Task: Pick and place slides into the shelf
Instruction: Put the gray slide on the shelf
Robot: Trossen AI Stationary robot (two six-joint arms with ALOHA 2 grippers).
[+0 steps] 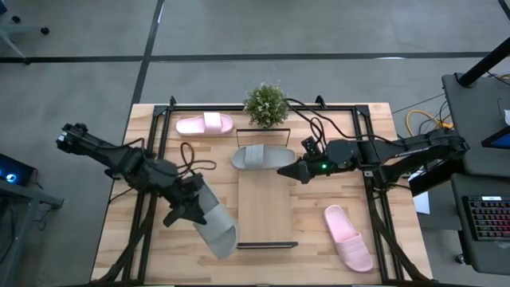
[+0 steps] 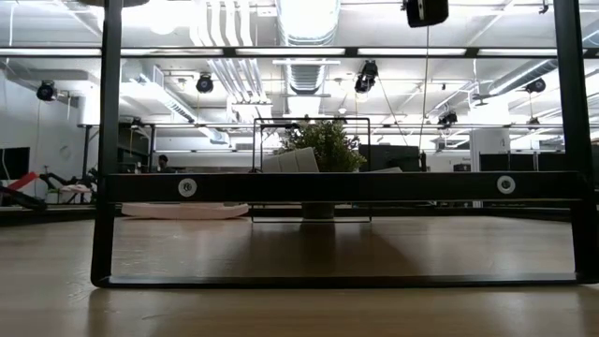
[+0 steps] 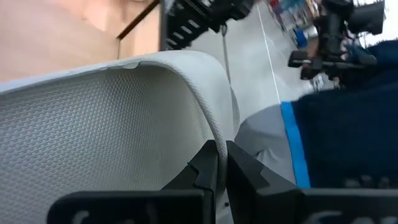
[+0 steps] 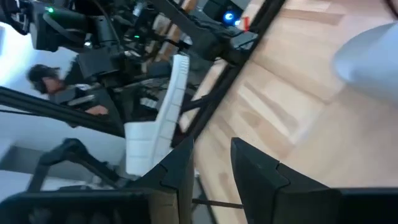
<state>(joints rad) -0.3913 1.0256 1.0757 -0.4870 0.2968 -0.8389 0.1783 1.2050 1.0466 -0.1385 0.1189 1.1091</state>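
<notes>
My left gripper (image 1: 190, 209) is shut on a grey slide (image 1: 217, 229) over the table's near left, beside the shelf's near end. The shelf (image 1: 267, 209) is a narrow light-wood board with black wire ends in the middle of the table. My right gripper (image 1: 285, 170) is part open and empty near the second grey slide (image 1: 261, 157), which lies on the shelf's far end; the low view shows this slide (image 2: 292, 159) raised in front of the plant. One pink slide (image 1: 205, 123) lies sole-down at the far left. Another pink slide (image 1: 348, 237) lies sole-down at the near right. My left gripper pinches a thin grey wall of the slide, seemingly the strap's edge (image 3: 214, 127), between its two shut fingers. The fingers come from the table's left, slanting down. The slide is tilted and sticks out toward the near right, held up off the table. My right gripper is above the grey slide's end toward the table's right (image 1: 279, 165). The fingers come nearly level from the right. In the wrist view the slide (image 4: 163, 118) shows at the upper right, away from the fingers. It rests on the shelf.
A small potted plant (image 1: 265, 104) stands at the table's far edge, just behind the shelf. Black rails (image 1: 374, 191) run along the tabletop's sides, and cables (image 1: 191, 159) lie near the left arm. A black frame bar (image 2: 337, 187) crosses the low view.
</notes>
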